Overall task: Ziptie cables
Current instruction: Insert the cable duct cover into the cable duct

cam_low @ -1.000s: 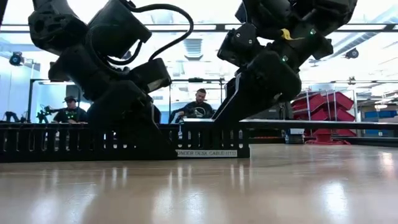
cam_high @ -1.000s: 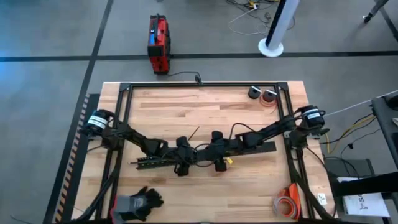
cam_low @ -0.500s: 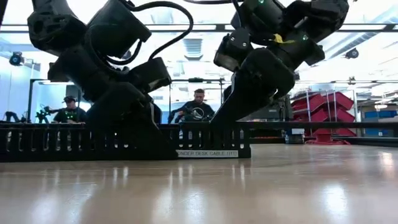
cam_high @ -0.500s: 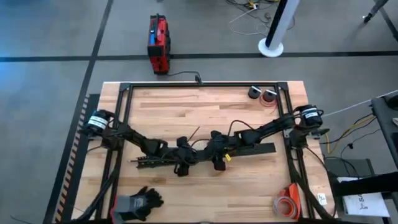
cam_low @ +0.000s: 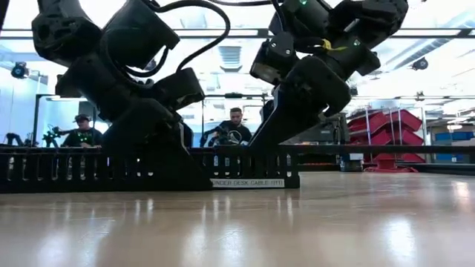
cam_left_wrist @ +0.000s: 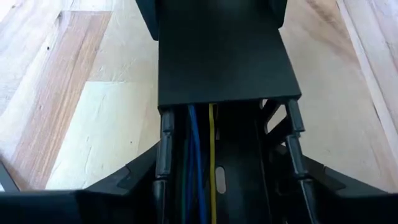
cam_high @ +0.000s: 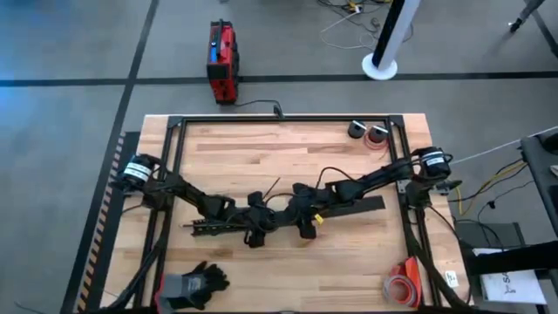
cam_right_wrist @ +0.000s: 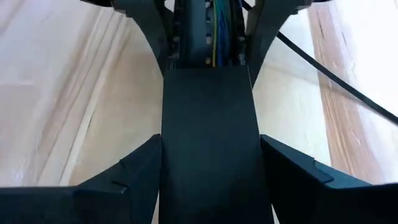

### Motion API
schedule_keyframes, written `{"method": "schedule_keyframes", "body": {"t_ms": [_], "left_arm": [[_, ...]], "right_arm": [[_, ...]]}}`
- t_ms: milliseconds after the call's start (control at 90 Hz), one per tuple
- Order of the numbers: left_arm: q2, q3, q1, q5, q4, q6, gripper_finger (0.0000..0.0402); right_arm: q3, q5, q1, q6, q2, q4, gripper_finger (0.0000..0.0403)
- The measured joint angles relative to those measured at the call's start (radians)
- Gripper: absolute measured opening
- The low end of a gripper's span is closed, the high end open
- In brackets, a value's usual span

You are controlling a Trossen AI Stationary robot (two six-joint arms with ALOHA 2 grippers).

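The cables are lying inside the black slotted tray on the table. The left gripper and right gripper are sitting spread wide around the tray, one at each side. The wires look thin and floppy, so grabbing them bunched together seems best.

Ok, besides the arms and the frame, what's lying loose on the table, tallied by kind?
Slotted strip: 1
Cables, bundled in the strip: 1
Round rolls, far right corner: 2
Glove heap: 1
Orange-grey item, near right corner: 1
Total: 6
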Motion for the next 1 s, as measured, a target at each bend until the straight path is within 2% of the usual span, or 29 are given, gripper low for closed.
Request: {"method": "schedule_keyframes", "body": {"t_ms": [389,667,789,878,1000], "left_arm": [[0.0,0.0,0.004,0.008,0.018,0.001,0.023],[0.0,0.013,0.013,-0.011,0.033,0.009,0.0224],[0.0,0.022,0.014,-0.019,0.028,0.012,0.0227],[0.001,0.028,0.016,-0.022,0.024,0.016,0.0227],[0.002,0.036,0.019,-0.016,0.049,0.03,0.0224]], "right_arm": [[0.013,-0.055,0.003,0.007,-0.001,-0.064,0.0223],[0.006,-0.031,0.006,0.067,0.023,0.041,0.022],[0.035,-0.011,0.007,0.104,0.051,0.033,0.0222],[0.045,0.049,0.014,0.124,0.062,0.026,0.0218],[0.062,0.056,0.012,0.143,0.057,0.007,0.0219]]}}
